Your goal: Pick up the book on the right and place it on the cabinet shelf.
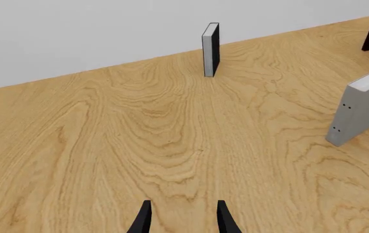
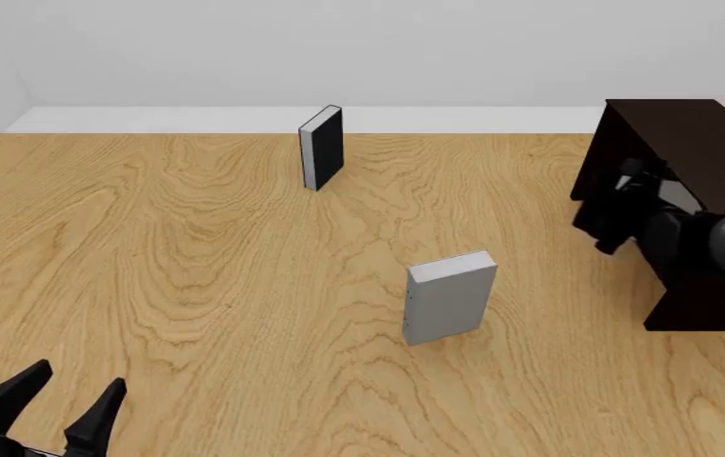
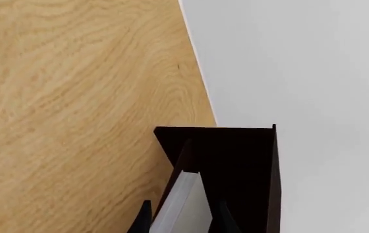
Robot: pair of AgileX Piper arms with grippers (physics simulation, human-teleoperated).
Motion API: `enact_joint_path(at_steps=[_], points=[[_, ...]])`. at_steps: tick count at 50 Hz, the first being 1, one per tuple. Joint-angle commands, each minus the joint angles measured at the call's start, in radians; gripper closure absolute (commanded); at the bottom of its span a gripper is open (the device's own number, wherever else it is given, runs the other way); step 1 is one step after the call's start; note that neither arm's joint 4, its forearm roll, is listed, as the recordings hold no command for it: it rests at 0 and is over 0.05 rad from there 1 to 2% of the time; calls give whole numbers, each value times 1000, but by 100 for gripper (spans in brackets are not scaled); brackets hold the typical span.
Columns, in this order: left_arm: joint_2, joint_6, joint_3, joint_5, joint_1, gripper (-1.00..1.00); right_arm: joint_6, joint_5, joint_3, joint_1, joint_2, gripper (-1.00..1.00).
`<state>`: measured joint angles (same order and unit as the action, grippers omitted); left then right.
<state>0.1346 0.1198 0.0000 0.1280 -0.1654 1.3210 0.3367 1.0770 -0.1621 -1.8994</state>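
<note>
- My right gripper was clamped on the book, cabinet just beyond my fingertips.
- My left gripper stood apart over bare table.

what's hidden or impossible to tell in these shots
- Front view: the right gripper sits against the dark cabinet; the arm hides the shelf.
- Right wrist view: the book is cut off by the frame edge; whether it rests on a ledge cannot be told.
- Left wrist view: the left gripper shows only its fingertips.
</note>
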Motion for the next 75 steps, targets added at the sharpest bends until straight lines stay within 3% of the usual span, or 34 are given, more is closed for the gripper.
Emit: enact_joint_path(at_steps=[1, 21, 42, 61, 70, 75], points=[[-28, -2, 0, 20, -5, -100, 2, -5, 5, 29, -3, -100], [-55, -3, 0, 46, -5, -100, 0, -22, 15, 80, 9, -100], [-25, -5, 0, 15, -7, -100, -70, -109, 59, 124, 70, -100], [-23, -2, 0, 10, -5, -100, -203, -217, 67, 140, 191, -100], [-29, 0, 0, 16, -4, -100, -348, -340, 117, 190, 262, -100], [-34, 0, 0, 19, -2, -100, -373, -367, 119, 199, 295, -100]])
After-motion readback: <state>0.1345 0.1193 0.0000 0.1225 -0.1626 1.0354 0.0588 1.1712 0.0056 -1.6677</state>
